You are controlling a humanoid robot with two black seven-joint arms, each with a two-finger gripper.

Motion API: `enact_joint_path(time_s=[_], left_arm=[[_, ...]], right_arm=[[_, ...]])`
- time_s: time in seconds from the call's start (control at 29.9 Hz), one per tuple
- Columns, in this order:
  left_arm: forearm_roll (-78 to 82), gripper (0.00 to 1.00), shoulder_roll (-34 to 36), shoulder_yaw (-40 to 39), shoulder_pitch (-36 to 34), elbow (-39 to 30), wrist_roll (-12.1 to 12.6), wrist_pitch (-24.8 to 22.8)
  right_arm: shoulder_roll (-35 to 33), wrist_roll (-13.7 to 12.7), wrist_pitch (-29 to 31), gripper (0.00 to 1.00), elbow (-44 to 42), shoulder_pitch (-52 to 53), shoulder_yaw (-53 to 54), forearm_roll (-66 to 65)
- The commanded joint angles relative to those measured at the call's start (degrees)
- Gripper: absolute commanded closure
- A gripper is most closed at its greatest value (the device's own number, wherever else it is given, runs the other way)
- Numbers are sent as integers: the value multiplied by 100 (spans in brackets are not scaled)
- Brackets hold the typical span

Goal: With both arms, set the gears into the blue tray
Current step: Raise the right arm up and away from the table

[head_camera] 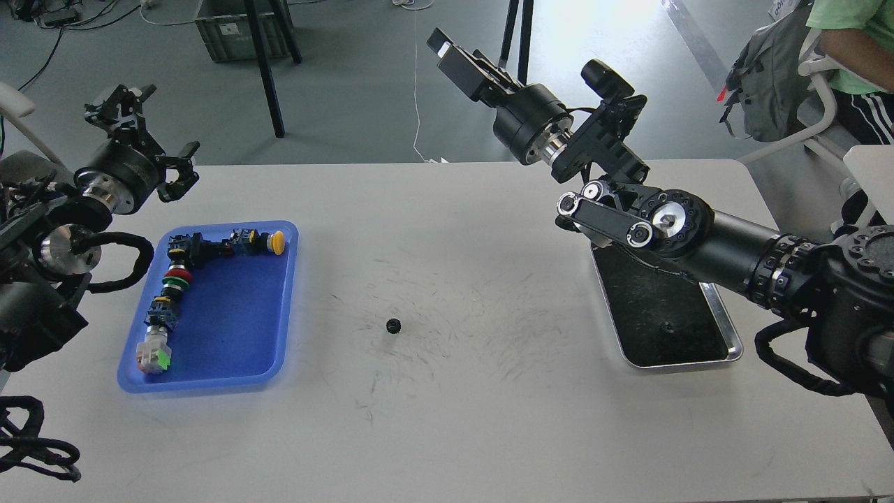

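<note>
One small black gear (393, 325) lies on the white table near its middle, with nothing touching it. A second gear (667, 325) shows as a dark bump on the black floor of the steel tray (726, 353). The blue tray (237, 314) sits at the left and holds a row of push-button switches (174, 279) along its left and far sides. My left gripper (155, 133) is raised beyond the tray's far left corner, open and empty. My right gripper (448, 54) is lifted high past the table's far edge, pointing up and left, its fingers apart and empty.
My right forearm (698, 237) crosses above the steel tray's far end. Table legs (520, 63) and a grey crate (237, 28) stand on the floor behind. A seated person with a backpack (775, 70) is at the far right, beside another table's corner (873, 168).
</note>
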Motion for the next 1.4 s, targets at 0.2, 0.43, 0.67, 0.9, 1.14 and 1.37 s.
enact_joint_path(time_s=[0.2,0.43,0.67,0.9,1.14,1.37], left_arm=[[-27,1,-128,24,29,-47,-595,0],[463,1,-50,639,319,-372,-1569,0],[755,1,47,641,284,-443,-1569,0],[737,1,39,605,249,-417,-1569,0],[632,1,118,448,170,-452,-1569,0],[570,1,-75,324,135,-486,-1569,0]], right_arm=[[-214,1,-7,6,-52,-115,339,383],[-214,1,-7,6,-52,-177,454,383],[-214,1,-33,6,-52,-185,454,383],[-223,1,-42,6,-52,-185,454,383],[-223,1,-51,6,-52,-185,454,383],[-232,1,-60,6,-60,-185,454,383]])
